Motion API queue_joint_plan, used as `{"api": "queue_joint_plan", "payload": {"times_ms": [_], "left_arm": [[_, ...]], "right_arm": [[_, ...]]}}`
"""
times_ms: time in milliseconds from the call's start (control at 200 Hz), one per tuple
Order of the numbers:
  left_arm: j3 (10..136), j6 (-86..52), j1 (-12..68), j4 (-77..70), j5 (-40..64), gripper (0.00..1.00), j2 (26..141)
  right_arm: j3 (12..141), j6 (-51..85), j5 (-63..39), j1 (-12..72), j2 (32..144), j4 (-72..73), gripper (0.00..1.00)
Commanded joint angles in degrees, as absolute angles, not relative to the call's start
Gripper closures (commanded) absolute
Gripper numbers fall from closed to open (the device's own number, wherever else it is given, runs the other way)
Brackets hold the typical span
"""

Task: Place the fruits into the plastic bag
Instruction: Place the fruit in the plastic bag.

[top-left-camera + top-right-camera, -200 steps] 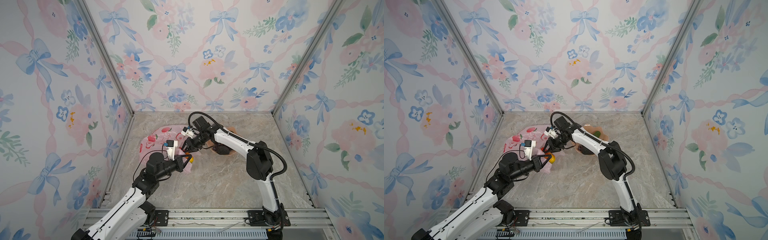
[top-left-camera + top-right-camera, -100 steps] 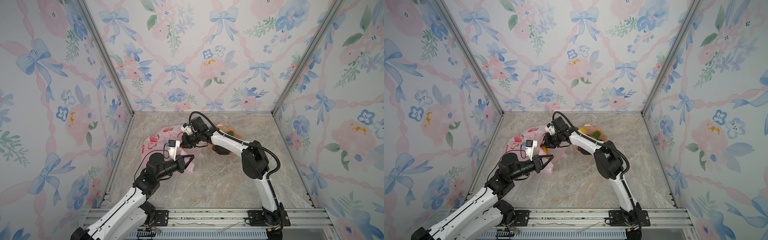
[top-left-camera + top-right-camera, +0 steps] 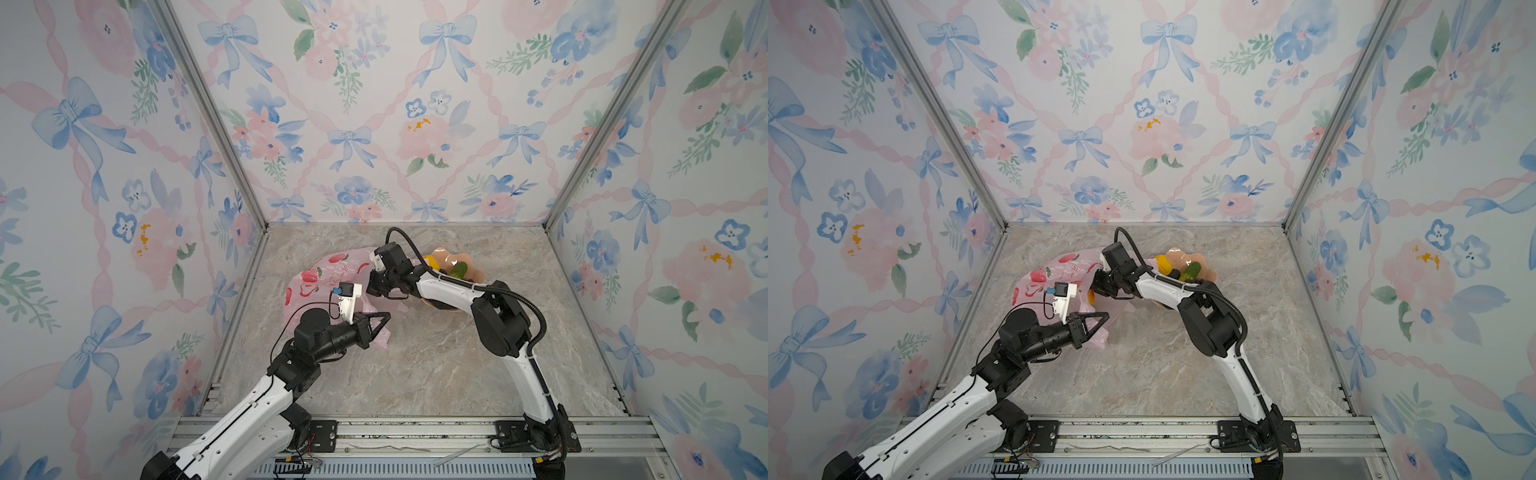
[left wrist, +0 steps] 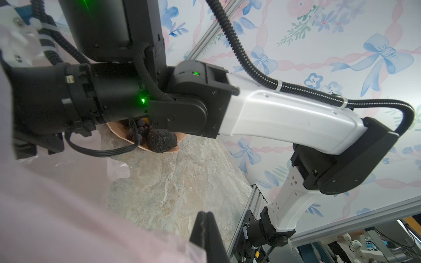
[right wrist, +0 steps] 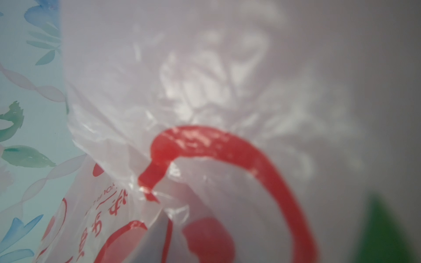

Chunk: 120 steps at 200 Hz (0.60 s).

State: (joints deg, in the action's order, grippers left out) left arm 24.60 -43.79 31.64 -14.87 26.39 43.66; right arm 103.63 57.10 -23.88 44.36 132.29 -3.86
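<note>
The left gripper pinches the one bag. The right gripper is inside; I can't tell its grip. One dish shows four fruits.

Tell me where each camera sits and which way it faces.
Top views: high over the base rail, looking down and forward at the table; show left arm, right arm, plastic bag, dish.
Left wrist: on the left arm, looking past the left gripper, shut on bag film, at the right arm and dish.
Right wrist: on the right arm, against the bag; mostly film, no robot parts.
Shared: bag in every view; right arm and dish in top and left wrist.
</note>
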Motion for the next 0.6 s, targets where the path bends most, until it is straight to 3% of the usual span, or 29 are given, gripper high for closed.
{"api": "queue_joint_plan", "payload": {"times_ms": [0,165,335,595], "left_arm": [[23.97,-43.77,31.91,-15.99,25.4,1.0,43.31],[24.0,-43.88,31.66,-16.0,24.13,1.0,43.47],[23.68,-44.36,30.99,-15.9,23.82,1.0,43.42],[23.64,-44.65,30.41,-15.82,23.91,1.0,43.07]], "right_arm": [[102.77,57.24,-22.32,44.91,132.54,-1.78,0.58],[101.78,55.33,-22.72,45.12,131.62,-1.68,0.39],[101.24,53.91,-24.02,45.11,130.79,-1.19,0.27],[101.17,53.26,-24.7,45.09,130.43,-0.8,0.24]]}}
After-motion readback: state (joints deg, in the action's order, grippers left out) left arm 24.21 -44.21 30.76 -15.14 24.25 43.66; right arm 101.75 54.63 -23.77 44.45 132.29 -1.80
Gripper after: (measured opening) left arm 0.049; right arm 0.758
